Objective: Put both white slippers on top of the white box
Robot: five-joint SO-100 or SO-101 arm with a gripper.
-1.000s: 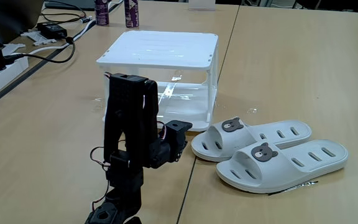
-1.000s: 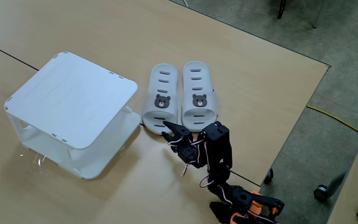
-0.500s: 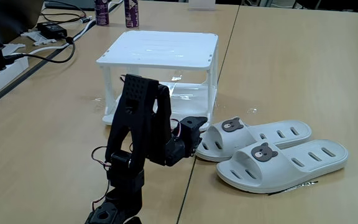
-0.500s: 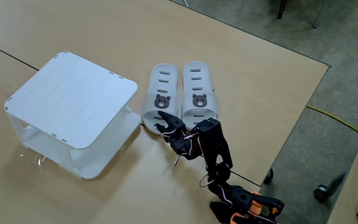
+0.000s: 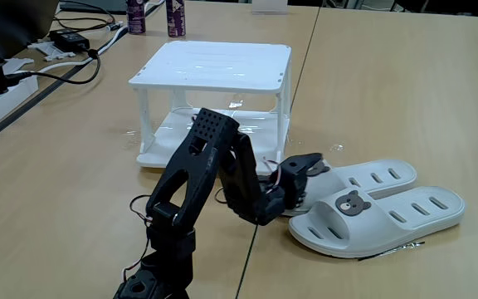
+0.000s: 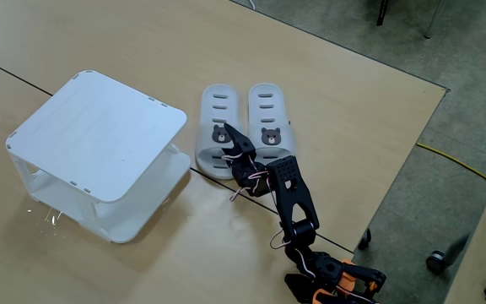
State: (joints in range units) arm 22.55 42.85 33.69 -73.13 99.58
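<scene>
two dark bottles, black cables, wooden table

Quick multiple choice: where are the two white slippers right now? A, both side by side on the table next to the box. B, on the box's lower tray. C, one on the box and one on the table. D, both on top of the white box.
A: both slippers lie side by side on the table beside the white box, whose top is bare, while the hand reaches over the one nearer the box.

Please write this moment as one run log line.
phase: reaching | hand: open, over slipper nearer box | other slipper: on table | white box top: bare
</scene>
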